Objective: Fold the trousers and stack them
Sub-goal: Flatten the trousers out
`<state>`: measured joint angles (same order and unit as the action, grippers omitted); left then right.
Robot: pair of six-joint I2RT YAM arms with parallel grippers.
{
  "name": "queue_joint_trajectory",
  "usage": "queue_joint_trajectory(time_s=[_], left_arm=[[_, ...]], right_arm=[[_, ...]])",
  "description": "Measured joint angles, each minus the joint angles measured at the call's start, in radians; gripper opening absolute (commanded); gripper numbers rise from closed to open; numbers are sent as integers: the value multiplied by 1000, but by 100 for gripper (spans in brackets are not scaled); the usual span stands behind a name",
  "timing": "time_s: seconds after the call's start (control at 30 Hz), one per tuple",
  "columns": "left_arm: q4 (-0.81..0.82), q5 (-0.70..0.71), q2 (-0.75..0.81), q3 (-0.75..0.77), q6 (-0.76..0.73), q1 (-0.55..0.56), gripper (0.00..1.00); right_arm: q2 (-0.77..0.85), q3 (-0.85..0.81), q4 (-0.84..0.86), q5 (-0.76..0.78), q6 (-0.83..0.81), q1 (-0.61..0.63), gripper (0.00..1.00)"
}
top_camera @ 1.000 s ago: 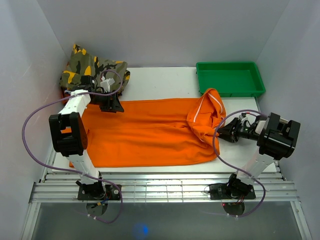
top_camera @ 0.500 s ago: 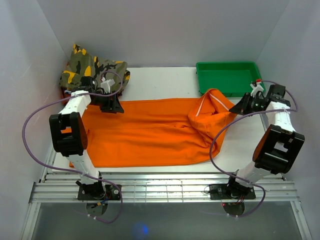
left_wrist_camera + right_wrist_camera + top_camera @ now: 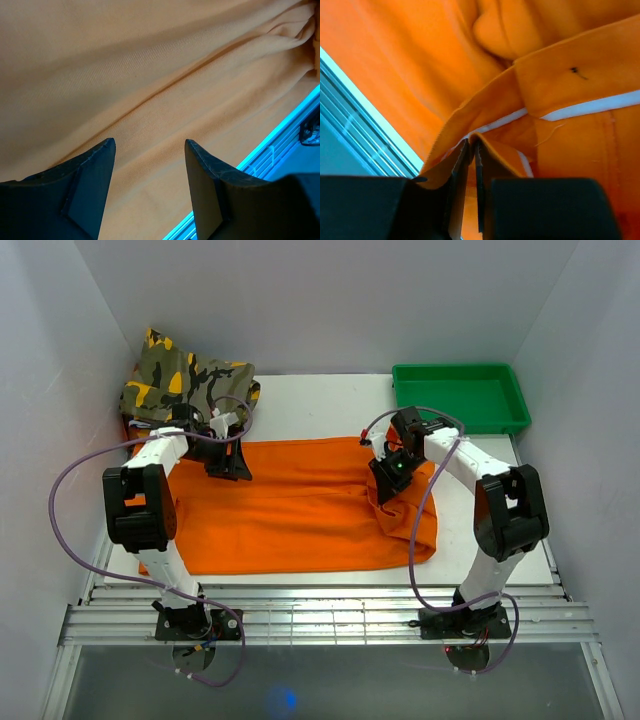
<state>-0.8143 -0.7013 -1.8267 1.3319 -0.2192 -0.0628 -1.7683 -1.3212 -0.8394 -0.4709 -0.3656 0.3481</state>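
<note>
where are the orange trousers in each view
Top external: trousers spread across the table's middle.
Left wrist: fill the frame behind the open left gripper.
Right wrist: fill the frame, a hem pinched in the right gripper.
Shared landmark: the slatted rail, low right in left wrist, left in right wrist.

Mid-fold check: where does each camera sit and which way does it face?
Top external: above and behind, looking down on the table; left arm and right arm show.
Left wrist: looks past the open left end effector onto flat trousers.
Right wrist: looks past the right end effector, shut on the trousers' white-trimmed edge.
Shared: all see the trousers.
</note>
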Motion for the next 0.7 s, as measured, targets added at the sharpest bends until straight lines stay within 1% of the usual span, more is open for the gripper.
queue_joint_trajectory(time_s=[0.03, 0.07, 0.1, 0.13, 0.17, 0.27, 0.4, 0.43, 0.53, 0.7], left_arm=[[-2, 0, 0, -9, -3, 0, 68], [-3, 0, 1, -17, -6, 0, 68], [-5, 0, 2, -25, -9, 0, 68], [-7, -2, 3, -34, -10, 0, 68], [-9, -3, 3, -40, -11, 0, 68], [-8, -13, 3, -48, -8, 0, 69], [-1, -26, 3, -48, 0, 0, 69], [1, -28, 3, -48, 1, 0, 69], [6, -32, 3, -48, 3, 0, 69], [15, -30, 3, -48, 12, 0, 69]], right_arm=[[2, 4, -18, 10, -13, 20, 30], [7, 4, -33, 21, -27, 29, 36], [15, 5, -46, 37, -38, 31, 46], [27, 5, -55, 55, -48, 27, 61], [43, 6, -61, 72, -55, 22, 65], [113, 7, -77, 107, -85, 8, 73], [187, -4, -121, 117, -112, 4, 75], [190, -11, -140, 117, -119, 4, 78], [179, -13, -186, 115, -141, 6, 82], [134, -10, -217, 109, -140, 17, 82]])
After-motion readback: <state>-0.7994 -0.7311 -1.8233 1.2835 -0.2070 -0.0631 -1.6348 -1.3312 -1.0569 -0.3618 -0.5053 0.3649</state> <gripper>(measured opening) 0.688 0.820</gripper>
